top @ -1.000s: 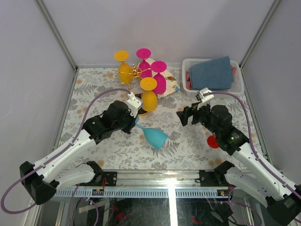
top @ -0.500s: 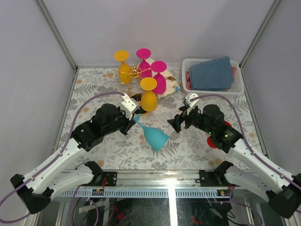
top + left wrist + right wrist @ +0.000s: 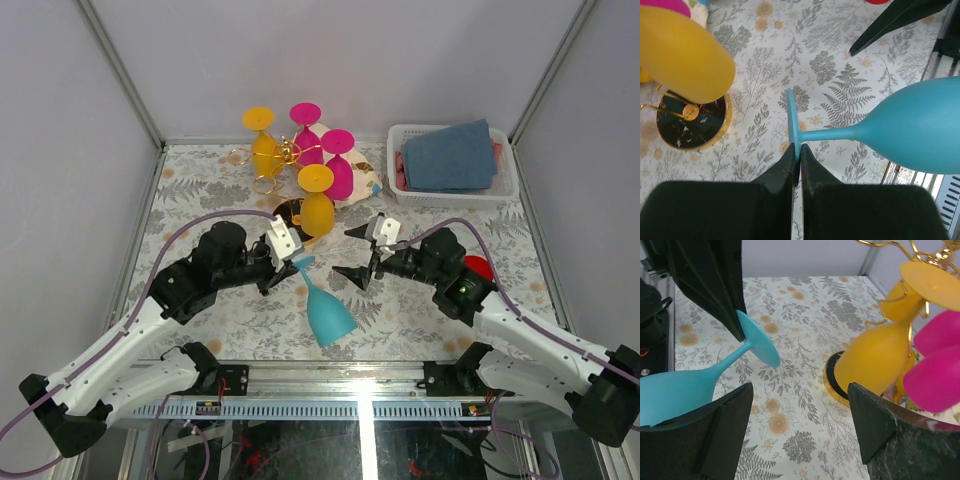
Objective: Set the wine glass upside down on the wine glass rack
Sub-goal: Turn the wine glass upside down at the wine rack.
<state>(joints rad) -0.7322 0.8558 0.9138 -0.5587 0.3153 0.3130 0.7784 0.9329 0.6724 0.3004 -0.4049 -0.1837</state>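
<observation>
My left gripper is shut on the rim of the foot of a blue wine glass, which hangs above the table with its bowl toward the near edge. In the left wrist view the fingers pinch the foot, and the bowl reaches right. My right gripper stands open just right of the stem, touching nothing. In the right wrist view the blue wine glass lies beside the right gripper's left finger. The wine glass rack, gold wire on a black base, carries yellow and pink glasses.
A yellow glass hangs nearest the grippers, over the rack base. A white basket with a blue cloth stands at the back right. A red object lies behind the right arm. A patterned cloth lies beside the rack.
My right arm has reached left until its open fingers stand beside the blue glass's stem, slightly narrower. My left gripper has swung the glass so its bowl points more toward the near edge.
</observation>
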